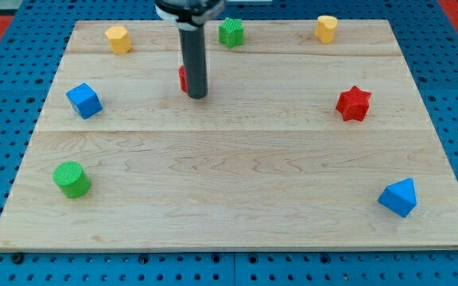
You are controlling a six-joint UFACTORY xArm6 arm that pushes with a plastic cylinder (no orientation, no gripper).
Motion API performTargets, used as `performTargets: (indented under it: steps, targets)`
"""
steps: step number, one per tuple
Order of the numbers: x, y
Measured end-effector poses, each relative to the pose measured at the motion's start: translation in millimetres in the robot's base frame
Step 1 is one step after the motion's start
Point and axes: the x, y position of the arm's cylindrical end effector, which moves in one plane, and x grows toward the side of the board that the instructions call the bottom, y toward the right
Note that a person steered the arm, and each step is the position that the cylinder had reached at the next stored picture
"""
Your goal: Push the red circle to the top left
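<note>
The red circle [182, 79] sits in the upper middle of the wooden board [237, 199], mostly hidden behind my rod; only a thin red edge shows on the rod's left side. My tip [198, 97] rests on the board right against the circle, at its right and lower side. The board's top-left corner lies beyond the yellow block [118, 39].
A green star-like block [230, 32] and a yellow block [326, 28] sit along the top edge. A blue cube [84, 101] is at the left, a green cylinder [71, 179] at lower left, a red star [354, 103] at right, a blue block [398, 197] at lower right.
</note>
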Motion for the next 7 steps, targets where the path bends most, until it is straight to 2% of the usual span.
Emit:
performTargets:
  steps: [1,3,4,6,7]
  targets:
    - [-28.6,-22.1]
    - [-63.3,-4.9]
    - [-99.1,-50.1]
    - [-98.4,-57.6]
    - [-75.8,-74.2]
